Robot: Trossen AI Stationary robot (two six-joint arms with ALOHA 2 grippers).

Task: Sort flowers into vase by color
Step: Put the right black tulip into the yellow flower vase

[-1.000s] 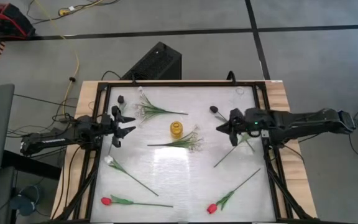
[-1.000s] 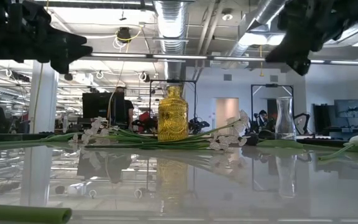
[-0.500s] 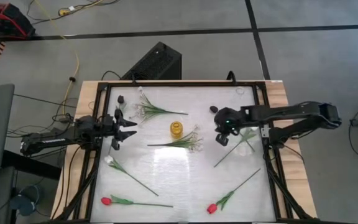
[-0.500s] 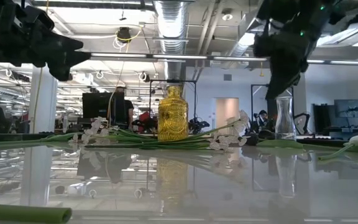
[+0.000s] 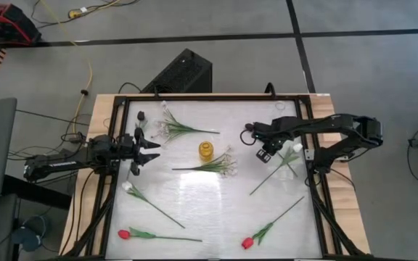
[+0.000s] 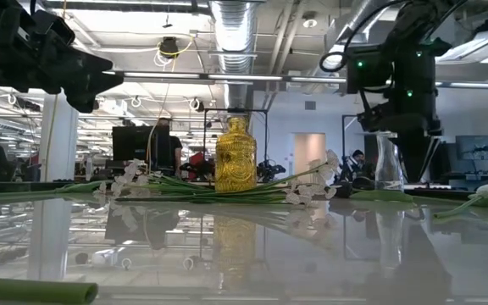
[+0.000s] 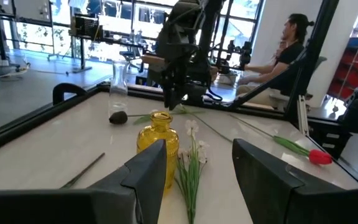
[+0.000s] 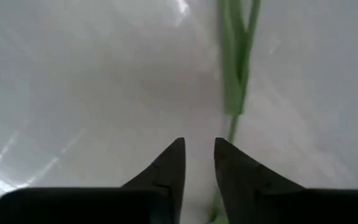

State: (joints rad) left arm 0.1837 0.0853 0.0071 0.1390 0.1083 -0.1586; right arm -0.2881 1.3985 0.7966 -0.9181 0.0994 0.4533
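A yellow vase (image 5: 206, 150) stands mid-table; it also shows in the left wrist view (image 7: 157, 146). A clear vase (image 6: 385, 161) stands at the far right. Flowers lie flat on the table: two white sprays (image 5: 173, 127) (image 5: 220, 164), a white bud (image 5: 127, 186), two red buds (image 5: 124, 234) (image 5: 247, 243), two dark blooms (image 5: 249, 128), and a white bud (image 5: 294, 148) on a long stem (image 8: 232, 81). My right gripper (image 5: 265, 152) points down just above that stem, narrowly open and empty. My left gripper (image 5: 146, 149) hovers open and empty left of the yellow vase.
A black metal frame (image 5: 115, 181) borders the white tabletop. A white spray lies between the yellow vase and the near edge. A person (image 7: 288, 43) sits beyond the table's right side.
My right gripper has tipped from lying level, pointing toward the table's left, to pointing straight down, while staying over the same spot right of the yellow vase. Its elbow has swung up and toward the far edge. The flowers have not moved.
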